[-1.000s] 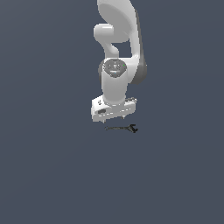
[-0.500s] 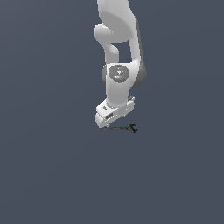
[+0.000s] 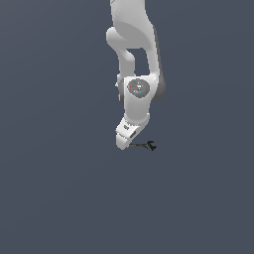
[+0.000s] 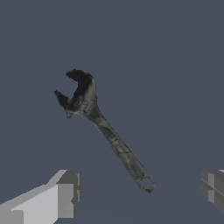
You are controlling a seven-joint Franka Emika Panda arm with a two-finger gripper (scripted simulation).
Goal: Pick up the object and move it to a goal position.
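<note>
**A:** What do you have, going from the exterior view's left across?

**B:** On that side there is only bare grey desk [image 3: 54, 188]. Then comes my pincer [image 3: 125, 144], low and just above the surface, with the arm [image 3: 135, 54] rising straight over it. Just to its right lies the object [image 3: 145, 146], a thin dark rod flat on the desk with its hooked head pointing to the exterior view's right.

**A:** How do the fingers stand?

**B:** Wide apart and holding nothing. In the wrist view one fingertip [image 4: 65, 194] shows at one edge and the other at the opposite edge, with the ring end of the object [image 4: 111, 138] lying between them.

**A:** Why that pose?

**B:** I judge I'm still turning and moving right to line up for a grasp on the handle's middle, where the shaft is slim enough to close on. The handle runs diagonally to the fingers, so I'd want a little wrist turn before closing.

**A:** Anything in the way?

**B:** Nothing else shows near it. I can't see a goal marker in either view.
</note>
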